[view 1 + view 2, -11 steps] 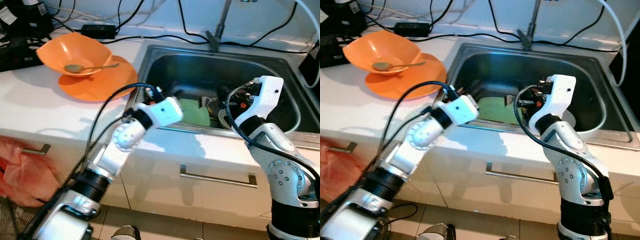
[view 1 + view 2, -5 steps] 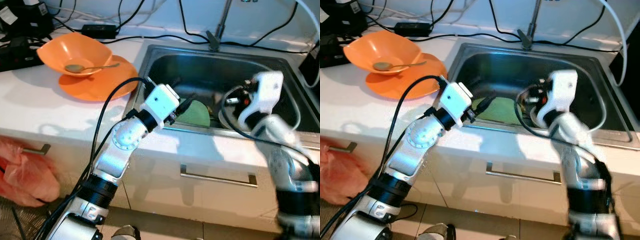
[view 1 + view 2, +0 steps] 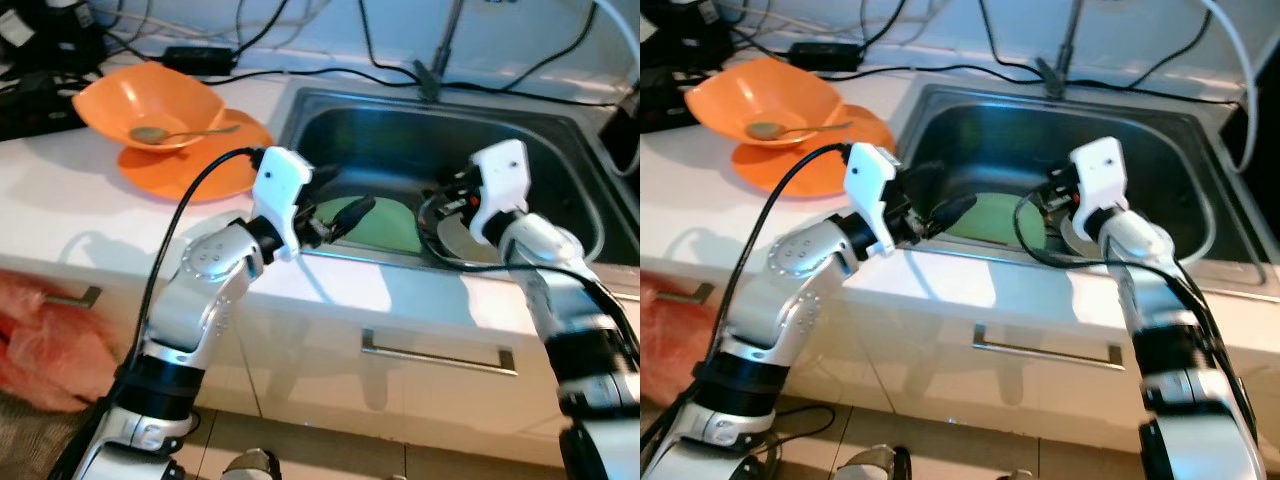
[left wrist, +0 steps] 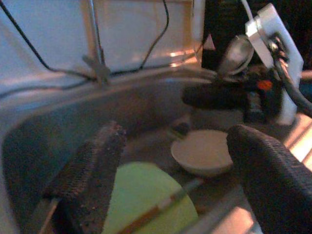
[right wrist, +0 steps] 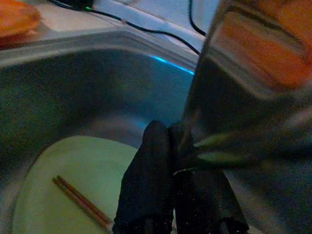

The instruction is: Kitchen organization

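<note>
Head pair high, wrist cameras low inside the basin.
Both eyes look down on the sink (image 3: 440, 150) at frame centre; both wrist views share the green plate (image 4: 141, 200).

spread fingers (image 4: 87, 180) over green plate (image 4: 146, 195), white bowl (image 4: 202, 156)

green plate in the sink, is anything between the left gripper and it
Nothing visible does. The left gripper hangs open over the sink, with the green plate straight ahead. Chopsticks lie on the plate; a white bowl sits beside it.
</note>
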Tool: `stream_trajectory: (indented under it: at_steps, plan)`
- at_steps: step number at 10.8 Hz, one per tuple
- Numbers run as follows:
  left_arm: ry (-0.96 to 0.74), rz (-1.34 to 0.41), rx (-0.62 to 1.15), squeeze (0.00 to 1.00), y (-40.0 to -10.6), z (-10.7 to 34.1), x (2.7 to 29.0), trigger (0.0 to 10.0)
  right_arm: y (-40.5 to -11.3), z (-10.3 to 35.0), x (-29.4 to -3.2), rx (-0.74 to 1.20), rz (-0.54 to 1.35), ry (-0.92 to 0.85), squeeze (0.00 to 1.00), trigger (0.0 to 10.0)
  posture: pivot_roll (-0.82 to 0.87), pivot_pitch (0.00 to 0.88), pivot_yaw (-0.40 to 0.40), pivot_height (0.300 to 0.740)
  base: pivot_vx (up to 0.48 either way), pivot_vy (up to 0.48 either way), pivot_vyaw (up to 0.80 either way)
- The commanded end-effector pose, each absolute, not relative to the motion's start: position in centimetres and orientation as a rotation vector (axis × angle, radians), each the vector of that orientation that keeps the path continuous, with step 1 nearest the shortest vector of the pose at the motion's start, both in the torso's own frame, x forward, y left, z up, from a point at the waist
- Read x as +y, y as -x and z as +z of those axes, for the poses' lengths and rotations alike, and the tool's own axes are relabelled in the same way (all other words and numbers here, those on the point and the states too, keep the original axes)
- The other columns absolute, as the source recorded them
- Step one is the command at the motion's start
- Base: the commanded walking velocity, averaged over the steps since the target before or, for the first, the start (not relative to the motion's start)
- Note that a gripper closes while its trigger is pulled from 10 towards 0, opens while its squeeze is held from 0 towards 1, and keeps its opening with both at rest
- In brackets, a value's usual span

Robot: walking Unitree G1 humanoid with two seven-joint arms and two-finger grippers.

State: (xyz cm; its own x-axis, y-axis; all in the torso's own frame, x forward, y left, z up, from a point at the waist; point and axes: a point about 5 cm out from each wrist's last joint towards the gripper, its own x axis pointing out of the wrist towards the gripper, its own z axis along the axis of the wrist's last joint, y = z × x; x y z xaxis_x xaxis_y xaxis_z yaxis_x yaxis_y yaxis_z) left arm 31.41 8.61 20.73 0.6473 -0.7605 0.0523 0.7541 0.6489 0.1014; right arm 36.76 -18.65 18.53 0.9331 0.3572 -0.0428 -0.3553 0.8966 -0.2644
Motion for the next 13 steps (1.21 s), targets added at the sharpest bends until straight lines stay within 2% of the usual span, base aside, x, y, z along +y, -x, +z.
stream_trajectory:
  at_steps: [1, 2, 3, 4, 5, 6, 7, 13]
  plan:
    - [-0.081, -0.917, -0.04, 1.0, -30.9, 20.9, 8.5, 10.0, -37.3, 18.0, -18.4, 0.008, 0.413, 0.328, 0.0, 0.0, 0.19, 0.097, -0.027, 0.74, 0.0, 0.0, 0.0]
    - [-0.081, -0.923, -0.02, 1.0, -30.7, 20.8, 8.6, 10.0, -37.4, 17.6, -18.1, 0.018, 0.44, 0.343, 0.0, 0.0, 0.19, 0.098, -0.026, 0.74, 0.0, 0.0, 0.0]
    - [-0.087, -0.922, -0.01, 1.0, -30.6, 20.8, 8.7, 10.0, -37.4, 16.9, -17.7, 0.042, 0.495, 0.339, 0.0, 1.5, 0.19, 0.1, -0.026, 0.74, 0.0, 0.0, 0.0]
    - [-0.1, -0.939, 0.002, 1.0, -30.5, 21.1, 8.7, 10.0, -37.3, 16.1, -17.4, 0.063, 0.531, 0.348, 0.0, 3.5, 0.19, 0.101, -0.023, 0.74, 0.0, 0.0, 0.0]
    - [-0.106, -0.937, 0.009, 1.0, -30.4, 21.3, 8.6, 10.0, -37.2, 15.4, -17.2, 0.072, 0.557, 0.373, 0.0, 6.5, 0.19, 0.102, -0.019, 0.74, 0.0, 0.0, 0.0]
    - [-0.105, -0.944, 0.025, 1.0, -30.3, 21.4, 8.5, 10.0, -37.3, 15.1, -17.3, 0.081, 0.552, 0.358, 0.71, 10.0, 0.19, 0.1, -0.019, 0.74, 0.0, 0.0, 0.0]
    - [-0.094, -0.954, 0.034, 1.0, -30.1, 21.3, 8.4, 10.0, -37.4, 15.1, -17.5, 0.083, 0.539, 0.349, 1.0, 10.0, 0.19, 0.099, -0.019, 0.74, 0.0, 0.0, 0.0]
    - [-0.116, -0.921, 0.041, 1.0, -30.6, 21.5, 8.8, 10.0, -38.4, 16.7, -18.6, 0.024, 0.467, 0.265, 1.0, 10.0, 0.2, 0.076, -0.026, 0.74, 0.0, 0.0, 0.0]
